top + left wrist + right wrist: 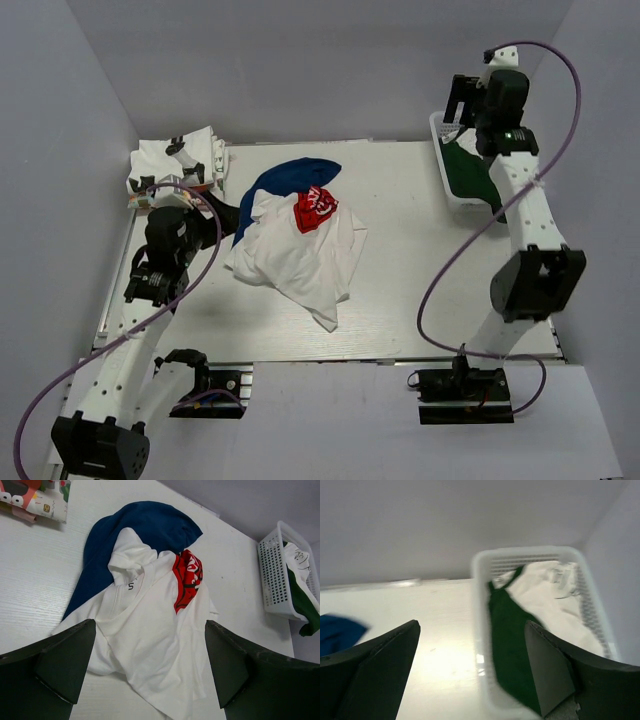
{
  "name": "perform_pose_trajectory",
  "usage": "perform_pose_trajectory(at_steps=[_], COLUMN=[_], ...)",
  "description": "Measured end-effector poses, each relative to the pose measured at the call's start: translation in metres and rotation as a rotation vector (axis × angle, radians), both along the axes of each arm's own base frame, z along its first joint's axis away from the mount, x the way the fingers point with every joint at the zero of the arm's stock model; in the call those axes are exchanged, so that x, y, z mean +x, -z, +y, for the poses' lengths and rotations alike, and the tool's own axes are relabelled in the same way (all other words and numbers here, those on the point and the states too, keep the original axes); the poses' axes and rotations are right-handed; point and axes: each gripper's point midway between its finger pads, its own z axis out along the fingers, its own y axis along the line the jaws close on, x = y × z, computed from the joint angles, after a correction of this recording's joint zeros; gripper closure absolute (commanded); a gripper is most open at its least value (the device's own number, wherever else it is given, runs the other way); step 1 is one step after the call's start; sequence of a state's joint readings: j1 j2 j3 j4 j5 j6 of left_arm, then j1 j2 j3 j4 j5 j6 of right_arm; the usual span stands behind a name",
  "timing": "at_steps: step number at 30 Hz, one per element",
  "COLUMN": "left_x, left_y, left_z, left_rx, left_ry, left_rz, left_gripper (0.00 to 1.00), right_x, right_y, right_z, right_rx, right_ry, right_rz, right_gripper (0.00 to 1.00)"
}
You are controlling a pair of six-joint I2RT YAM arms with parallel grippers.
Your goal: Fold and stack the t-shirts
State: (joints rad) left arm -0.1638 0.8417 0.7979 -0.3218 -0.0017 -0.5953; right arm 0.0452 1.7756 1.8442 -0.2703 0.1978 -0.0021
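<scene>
White tee [160,670] overlaps blue tee [145,525] left of basket [272,580] | we find left gripper [150,630], right gripper [471,625] spread, empty | risk: grabbing both.

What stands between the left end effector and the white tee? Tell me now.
Nothing visible. The open left end effector faces the white tee, which lies uncovered on top of the blue tee.

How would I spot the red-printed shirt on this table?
Look to the middle of the white table. Two tees overlap there: it is the white t-shirt lying over the dark blue t-shirt. Unlike the plain blue one, it shows a red print.
</scene>
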Motion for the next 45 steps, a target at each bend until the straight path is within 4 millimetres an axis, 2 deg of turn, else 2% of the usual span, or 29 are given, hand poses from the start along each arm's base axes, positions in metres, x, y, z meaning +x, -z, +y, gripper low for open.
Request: perform_pose_trajectory(at_steps=[2, 4, 5, 7, 9, 11, 14, 15, 17, 20, 22, 24, 25, 26, 28, 29, 33, 36, 39, 42, 45], left_x=[-0.005, -0.007, -0.008, -0.009, -0.01, -0.012, -0.015, -0.015, -0.017, -0.018, -0.02, -0.022, -0.023, -0.024, -0.027, -0.028, -0.032, -0.037, -0.04, -0.04, -0.039], left_y=[-0.002, -0.003, -0.003, -0.001, 0.002, 0.006, 0.013, 0.014, 0.016, 0.014, 0.012, 0.012, 0.011, 0.011, 0.008, 0.006, -0.003, -0.011, -0.017, -0.018, -0.015], left_z=[0.001, 0.002, 0.002, 0.002, 0.002, 0.004, 0.007, 0.008, 0.008, 0.009, 0.008, 0.008, 0.007, 0.007, 0.007, 0.007, 0.008, 0.009, 0.01, 0.01, 0.01], left_rx=[-0.007, -0.014, -0.019, -0.024, -0.029, -0.03, -0.028, -0.028, -0.027, -0.028, -0.029, -0.03, -0.03, -0.031, -0.035, -0.037, -0.049, -0.057, -0.063, -0.063, -0.062], left_ry=[-0.005, -0.011, -0.013, -0.017, -0.023, -0.032, -0.051, -0.057, -0.062, -0.062, -0.061, -0.056, -0.055, -0.052, -0.052, -0.053, -0.055, -0.056, -0.058, -0.059, -0.06], left_rz=[-0.002, -0.001, 0.004, 0.014, 0.027, 0.045, 0.076, 0.08, 0.088, 0.082, 0.078, 0.077, 0.076, 0.075, 0.067, 0.062, 0.03, -0.002, -0.023, -0.026, -0.019], left_gripper=[0.0, 0.0, 0.0, 0.0, 0.0, 0.0, 0.0, 0.0, 0.0, 0.0, 0.0, 0.0, 0.0, 0.0, 0.0, 0.0, 0.0, 0.0, 0.0, 0.0, 0.0], right_x=[-0.027, -0.051, -0.061, -0.08, -0.101, -0.128, -0.173, -0.184, -0.209, -0.239, -0.247, -0.236, -0.227, -0.217, -0.202, -0.196, -0.179, -0.174, -0.165, -0.154, -0.139], right_y=[-0.014, -0.019, -0.017, -0.004, 0.03, 0.079, 0.162, 0.183, 0.218, 0.249, 0.261, 0.271, 0.276, 0.278, 0.281, 0.281, 0.271, 0.246, 0.188, 0.107, 0.021], right_z=[0.028, 0.064, 0.084, 0.14, 0.205, 0.264, 0.333, 0.349, 0.378, 0.41, 0.424, 0.429, 0.429, 0.429, 0.426, 0.424, 0.413, 0.403, 0.389, 0.366, 0.329], right_rx=[0.051, 0.087, 0.099, 0.134, 0.167, 0.181, 0.151, 0.132, 0.085, 0.04, 0.029, 0.026, 0.024, 0.023, 0.017, 0.02, 0.035, 0.034, 0.04, 0.074, 0.124], right_ry=[-0.112, -0.23, -0.288, -0.429, -0.585, -0.722, -0.864, -0.887, -0.935, -0.984, -0.971, -0.909, -0.866, -0.832, -0.773, -0.748, -0.661, -0.642, -0.616, -0.555, -0.452], right_rz=[-0.023, -0.029, -0.022, 0.009, 0.076, 0.184, 0.391, 0.439, 0.511, 0.549, 0.554, 0.548, 0.543, 0.535, 0.517, 0.506, 0.46, 0.403, 0.29, 0.131, -0.046], right_gripper=[0.1, 0.1, 0.1, 0.1, 0.1, 0.1, 0.1, 0.1, 0.1, 0.1, 0.1, 0.16, 0.22, 0.43, 0.66, 1.0, 1.0, 1.0, 1.0, 1.0, 1.0])
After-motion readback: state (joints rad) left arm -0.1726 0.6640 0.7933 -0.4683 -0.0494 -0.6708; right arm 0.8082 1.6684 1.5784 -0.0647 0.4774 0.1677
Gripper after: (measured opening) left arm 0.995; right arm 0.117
